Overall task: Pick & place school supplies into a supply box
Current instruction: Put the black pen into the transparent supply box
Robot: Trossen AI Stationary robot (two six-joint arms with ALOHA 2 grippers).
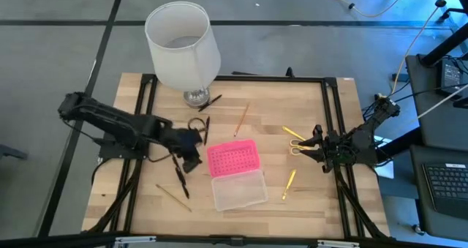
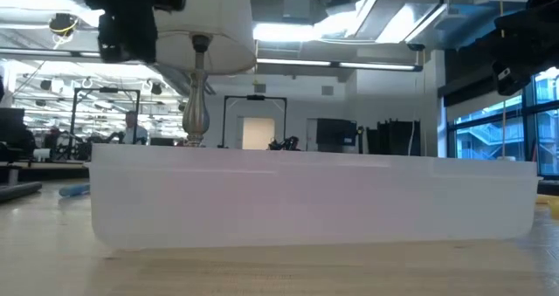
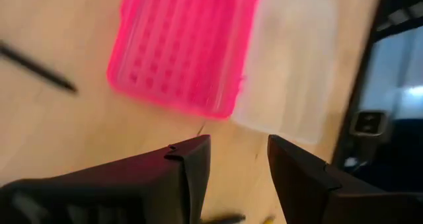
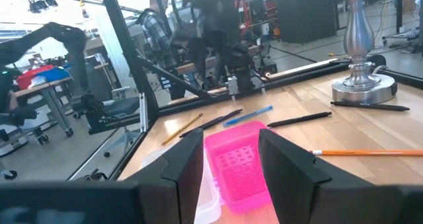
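The supply box lies open mid-table: pink dotted lid (image 1: pixel 232 158) flat, clear base (image 1: pixel 238 189) on its near side. My left gripper (image 1: pixel 191 151) hovers open by the lid's left edge, holding nothing; its wrist view looks down on the lid (image 3: pixel 185 45) and base (image 3: pixel 297 65). My right gripper (image 1: pixel 311 143) is open beside the yellow-handled scissors (image 1: pixel 295 145) at the table's right. Loose on the wood lie black pens (image 1: pixel 207 129) (image 1: pixel 180 182), a tan pencil (image 1: pixel 173 197), an orange pencil (image 1: pixel 241 120) and yellow pens (image 1: pixel 289 183) (image 1: pixel 292 133).
A white-shaded lamp (image 1: pixel 183 47) stands on a metal foot (image 1: pixel 196 96) at the far edge, with a black pen (image 1: pixel 210 102) beside it. A blue pen (image 4: pixel 248 116) lies left of the lid. A black frame (image 1: pixel 241 78) rims the table. Bare wood shows near the front edge.
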